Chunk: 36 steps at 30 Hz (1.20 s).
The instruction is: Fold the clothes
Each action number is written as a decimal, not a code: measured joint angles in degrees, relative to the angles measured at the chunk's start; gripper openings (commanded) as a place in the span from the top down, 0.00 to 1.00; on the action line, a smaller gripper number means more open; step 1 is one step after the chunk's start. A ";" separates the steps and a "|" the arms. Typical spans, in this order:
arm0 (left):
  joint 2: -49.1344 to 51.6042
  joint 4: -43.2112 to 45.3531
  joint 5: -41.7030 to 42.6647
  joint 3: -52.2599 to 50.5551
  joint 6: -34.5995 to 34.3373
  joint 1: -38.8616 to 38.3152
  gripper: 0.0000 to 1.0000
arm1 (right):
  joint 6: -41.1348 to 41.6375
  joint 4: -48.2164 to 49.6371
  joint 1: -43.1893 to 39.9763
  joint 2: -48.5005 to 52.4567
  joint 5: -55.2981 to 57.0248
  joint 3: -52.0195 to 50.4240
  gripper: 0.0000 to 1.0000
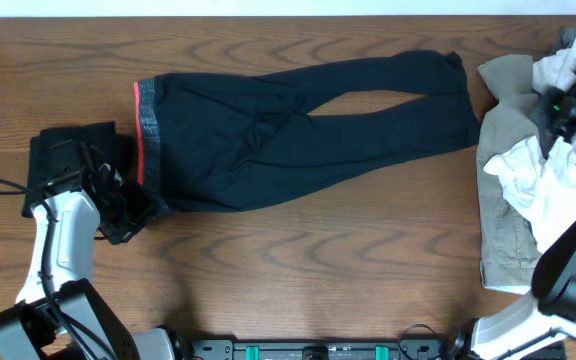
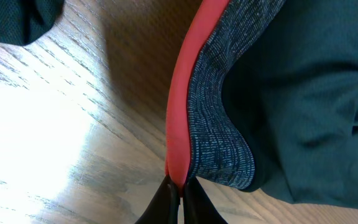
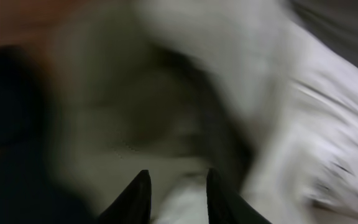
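**Waistband Corner Pinched, Right Fingers Parted Over the Pile**

The navy trousers [image 1: 298, 130] are laid flat along the table [image 1: 318, 270]. Their legs are stretched away from the grey, red-edged waistband [image 1: 148, 125].

The left gripper [image 1: 133, 205] is placed at the waistband's near corner. In the left wrist view, this gripper [image 2: 176, 193] is seen fully closed, with the red edge pinched between its tips.

A black garment [image 1: 68, 150] lies folded just beside the waistband, on the side away from the legs.

Beyond the trouser cuffs, a khaki garment [image 1: 503, 210] is spread out, and white garments [image 1: 548, 190] are heaped on it. The right gripper [image 1: 556, 112] is held over that heap.

The right wrist view is blurred. There the right gripper [image 3: 176, 199] is shown with its fingers partly apart above pale cloth. Whether any cloth is caught between them cannot be told.
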 measured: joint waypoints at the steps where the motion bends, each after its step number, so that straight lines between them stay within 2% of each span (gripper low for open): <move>1: 0.00 0.02 -0.02 0.00 0.11 0.00 0.94 | -1.62 -0.55 1.73 -1.05 -1.38 0.11 0.70; 5: 0.00 0.39 -0.02 0.00 0.42 0.00 0.94 | -6.47 -2.43 8.66 -1.46 -5.27 0.33 0.78; 9: 0.00 0.63 -0.50 0.00 0.79 -0.02 0.94 | -8.31 -2.49 12.46 2.73 -6.40 0.33 0.78; 22: 0.00 0.55 -3.93 0.00 1.42 -0.04 0.94 | -7.69 3.17 13.22 15.76 -1.90 0.28 0.74; 26: 0.00 0.44 -5.20 0.00 1.53 -0.04 0.94 | -7.50 0.48 13.25 17.35 -1.70 0.28 0.67; 32: 0.00 0.42 -6.29 0.00 2.12 -0.04 0.94 | -7.23 -8.15 13.25 17.62 -1.51 1.25 0.67; 36: 0.00 -0.02 -7.78 0.00 2.29 -0.04 0.94 | -6.43 -14.78 13.25 17.46 -1.29 1.86 0.60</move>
